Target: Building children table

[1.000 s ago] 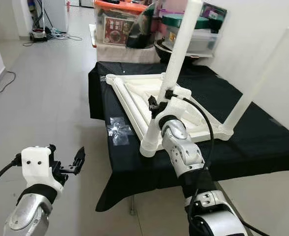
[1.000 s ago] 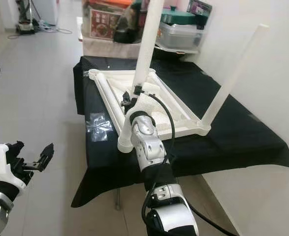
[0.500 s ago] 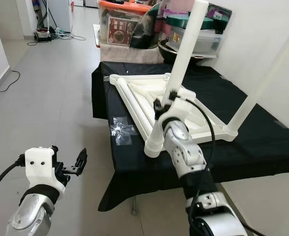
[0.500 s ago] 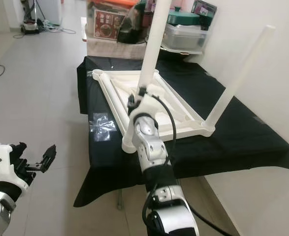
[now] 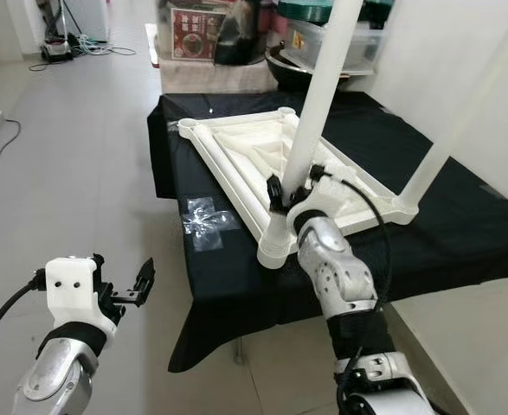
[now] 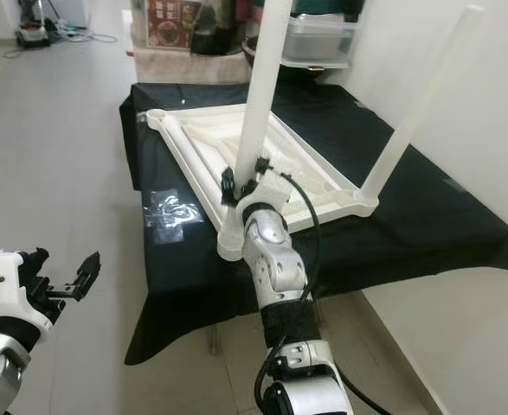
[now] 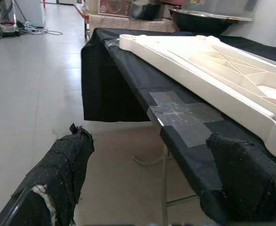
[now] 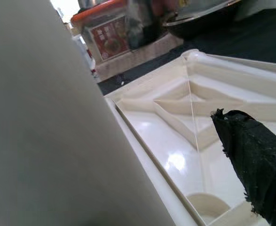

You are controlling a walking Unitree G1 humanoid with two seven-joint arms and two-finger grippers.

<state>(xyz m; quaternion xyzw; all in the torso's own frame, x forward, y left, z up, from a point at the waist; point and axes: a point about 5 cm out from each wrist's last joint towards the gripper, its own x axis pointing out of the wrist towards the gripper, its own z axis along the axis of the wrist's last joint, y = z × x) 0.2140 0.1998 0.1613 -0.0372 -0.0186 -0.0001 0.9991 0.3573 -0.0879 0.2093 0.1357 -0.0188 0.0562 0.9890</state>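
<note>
- My left tool (image 5: pixel 141 281) hangs over the floor (image 5: pixel 72 164), short of the counter (image 5: pixel 461 233) and off its near left corner, fingers apart with nothing between them.
- A clear tape patch (image 7: pixel 180 115) sits on the counter's black cloth near that corner, beside the tabletop.
- My right tool (image 5: pixel 290 188) is at the near corner of the upside-down white tabletop (image 5: pixel 236 156) that lies on the counter, fingers open around the base of a white leg (image 5: pixel 323 86) standing upright there.
- A second leg (image 5: pixel 461 130) stands at the tabletop's right corner, leaning toward the wall.
- Storage boxes (image 5: pixel 202 30) and a dark bowl (image 5: pixel 288 69) crowd the counter's far end.
</note>
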